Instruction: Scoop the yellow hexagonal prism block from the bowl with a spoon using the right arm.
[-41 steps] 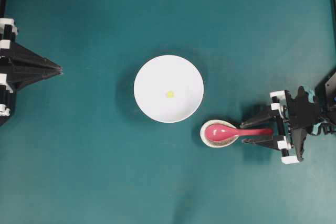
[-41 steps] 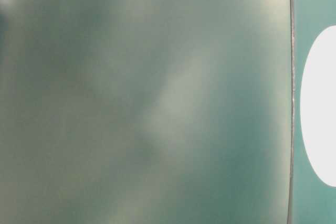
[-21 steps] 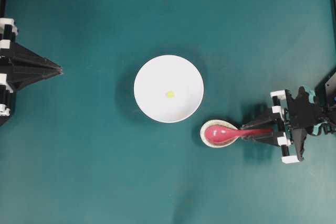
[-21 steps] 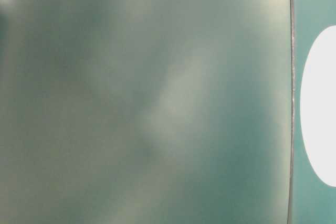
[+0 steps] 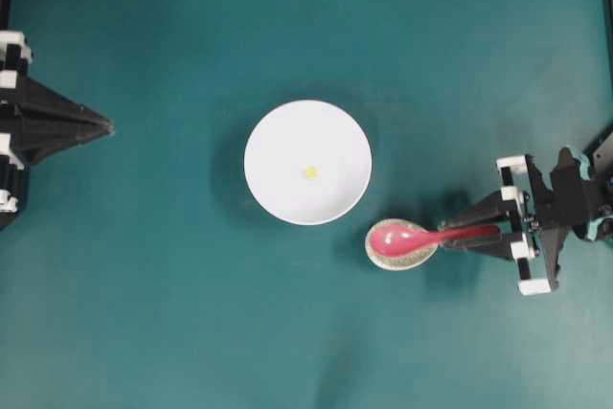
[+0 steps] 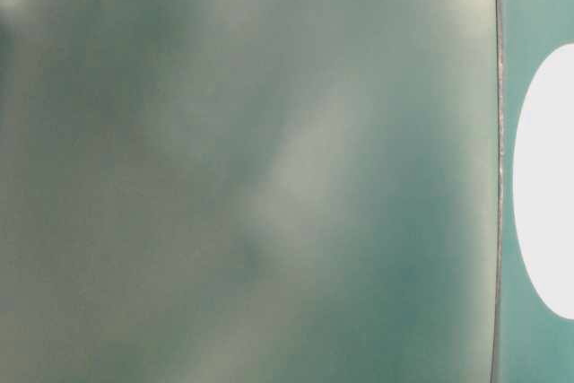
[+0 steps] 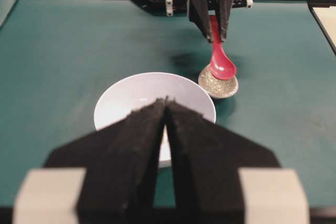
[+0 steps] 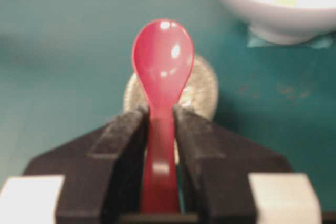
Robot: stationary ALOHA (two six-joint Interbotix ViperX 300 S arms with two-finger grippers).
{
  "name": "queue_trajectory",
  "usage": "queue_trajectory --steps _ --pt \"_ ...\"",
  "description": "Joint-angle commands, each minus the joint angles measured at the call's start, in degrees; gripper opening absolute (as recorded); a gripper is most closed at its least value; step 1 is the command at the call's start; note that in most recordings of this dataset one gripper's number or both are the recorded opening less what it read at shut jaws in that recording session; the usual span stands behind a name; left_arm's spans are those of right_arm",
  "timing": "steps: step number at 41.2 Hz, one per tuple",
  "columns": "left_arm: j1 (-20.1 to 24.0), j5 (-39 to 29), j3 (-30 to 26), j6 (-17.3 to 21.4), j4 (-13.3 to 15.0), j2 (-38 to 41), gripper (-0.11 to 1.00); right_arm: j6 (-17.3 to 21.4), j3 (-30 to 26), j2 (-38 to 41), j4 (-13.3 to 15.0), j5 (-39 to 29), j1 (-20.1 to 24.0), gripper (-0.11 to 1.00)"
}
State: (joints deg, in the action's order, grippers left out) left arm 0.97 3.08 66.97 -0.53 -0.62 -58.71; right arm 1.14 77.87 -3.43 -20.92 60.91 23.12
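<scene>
Glossy pink-red spoon (image 5: 407,237), lower right of centre overhead, is clamped at its handle by the right gripper (image 5: 474,234); the yellow block (image 5: 309,171) sits mid-bowl (image 5: 268,141). Left wrist view: left gripper (image 7: 166,103) jaws pressed together. Right wrist view: stiff, slippery-looking handle, best held mid-length.

No readable text, label, brand, number or sign on anything in view.

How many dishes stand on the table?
2: the white bowl at the middle with the yellow block inside, and the speckled spoon rest under the spoon.
</scene>
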Motion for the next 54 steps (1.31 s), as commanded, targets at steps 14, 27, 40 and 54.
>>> queue_trajectory --steps 14,27,40,54 --pt "0.1 0.6 -1.8 0.0 -0.2 0.1 0.08 -13.0 -11.5 -24.8 -0.2 -42.7 -14.7 0.24" --pt "0.1 0.4 -1.8 0.1 -0.2 0.0 0.08 -14.6 -20.4 -30.7 0.7 -62.8 -24.2 0.24" --pt "0.1 -0.4 -1.8 -0.1 -0.2 0.0 0.08 -14.6 -27.7 -27.0 1.0 -72.2 -31.2 0.24" --pt "0.1 -1.0 -1.9 0.0 -0.2 0.0 0.08 -14.5 -40.1 -15.9 1.3 -88.2 -35.1 0.24"
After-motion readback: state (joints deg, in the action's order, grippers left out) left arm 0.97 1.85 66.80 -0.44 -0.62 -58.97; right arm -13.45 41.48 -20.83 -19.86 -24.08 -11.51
